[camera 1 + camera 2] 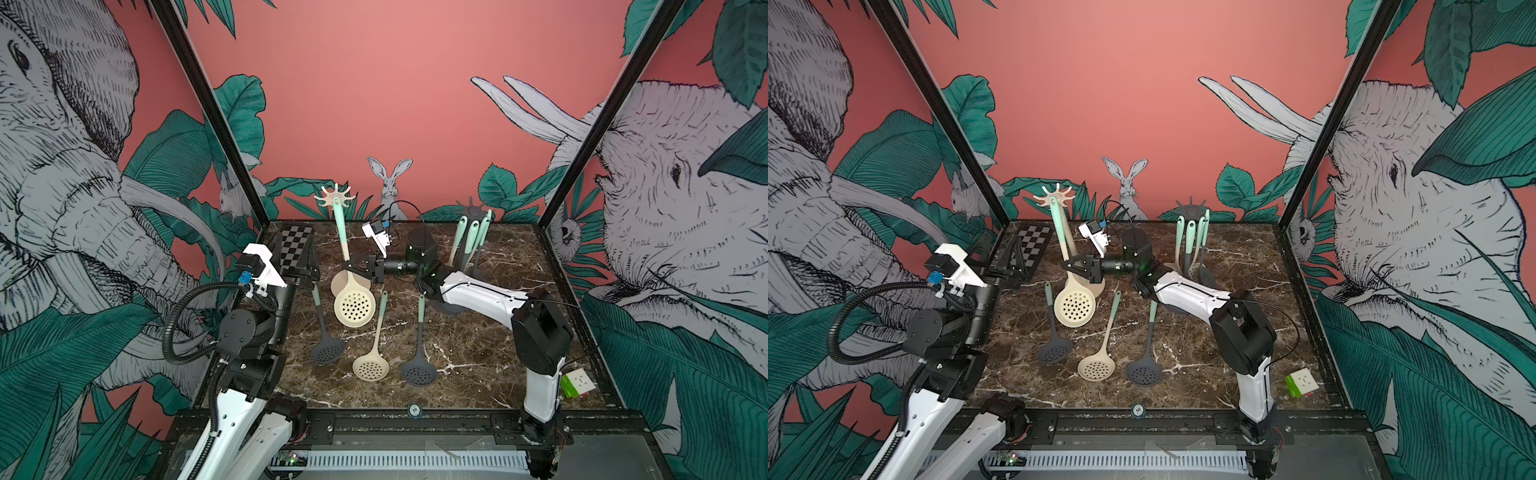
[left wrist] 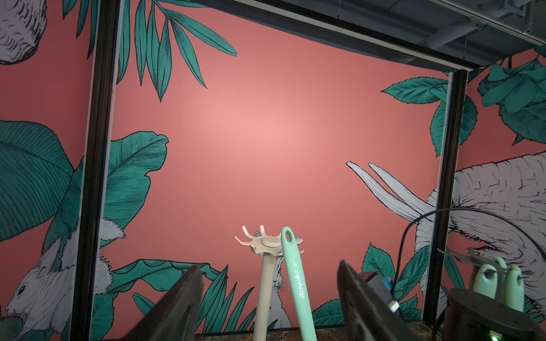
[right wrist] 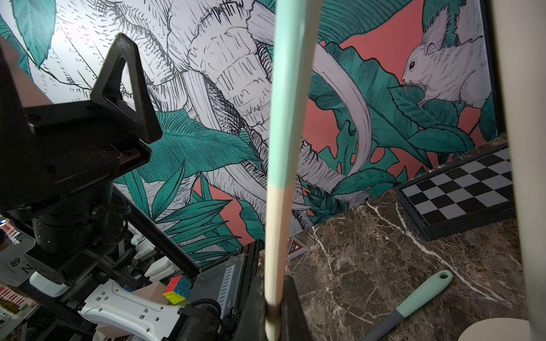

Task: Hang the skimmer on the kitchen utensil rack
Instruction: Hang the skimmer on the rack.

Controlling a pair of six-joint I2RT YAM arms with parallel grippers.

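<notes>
Skimmer (image 1: 354, 307) held upright beside rack (image 1: 335, 195).
Clamped at handle by right gripper (image 1: 353, 266); left gripper (image 2: 267, 265) spread open, empty, beside chessboard (image 1: 297, 245).

Loose skimmers (image 1: 371, 368) crowd table (image 1: 478, 353) centre; right side open.

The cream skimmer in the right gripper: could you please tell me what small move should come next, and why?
Probably nudge the skimmer so its handle hole slips over a prong of the beige rack, then lower slightly before releasing. The right gripper is shut on the shaft, the hole sits close beside the prongs, and I cannot tell whether any prong passes through it.
</notes>
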